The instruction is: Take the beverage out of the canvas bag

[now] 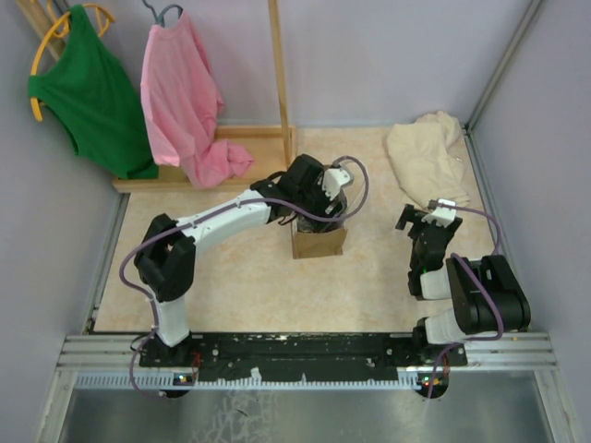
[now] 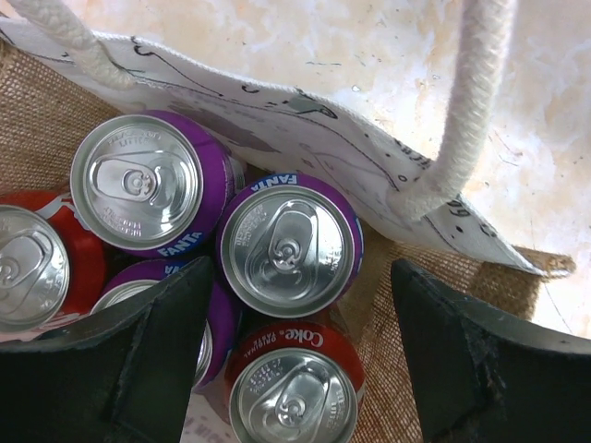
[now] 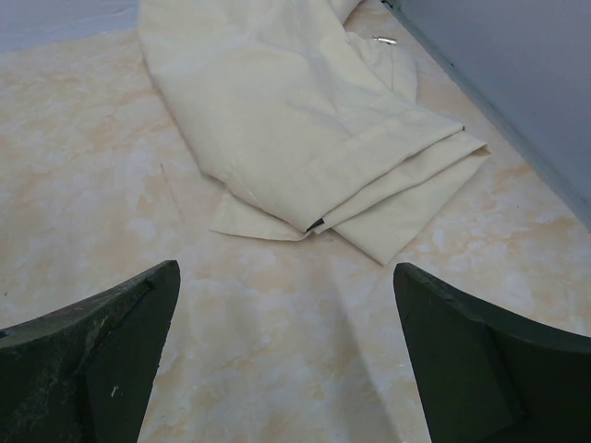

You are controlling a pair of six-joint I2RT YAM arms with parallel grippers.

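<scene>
Beige marbled counter (image 1: 240,291) with three items resting on it. A canvas bag (image 1: 319,242) stands upright near the centre; a folded cream cloth (image 1: 427,157) lies in the far right corner, well apart from the bag. A wooden rack base (image 1: 259,140) sits along the far left edge.

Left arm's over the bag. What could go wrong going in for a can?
The cans are packed tight: the open left pincer has one finger over a neighbouring purple can, so it may jam beside the middle Fanta can. The rope handle runs by the other finger and could snag. Nothing holds the canvas bag; it may lift too.
</scene>
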